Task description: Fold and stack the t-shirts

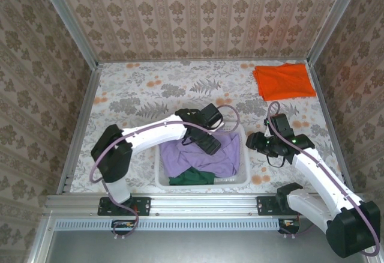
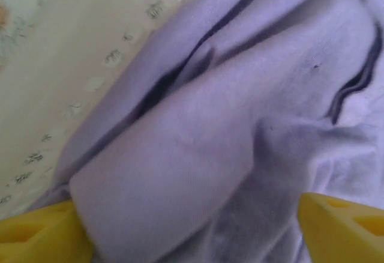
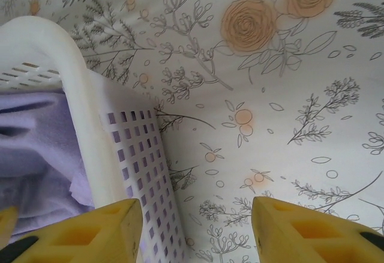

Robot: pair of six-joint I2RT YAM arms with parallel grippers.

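As the left gripper sits in the basket, jaws apart astride a bulge of the crumpled lilac tee (no clear long axis), it looks the nearer arm. Right gripper: jaws apart, empty, just outside the basket's right wall. Orange tee lies well beyond the basket, patterned table between.
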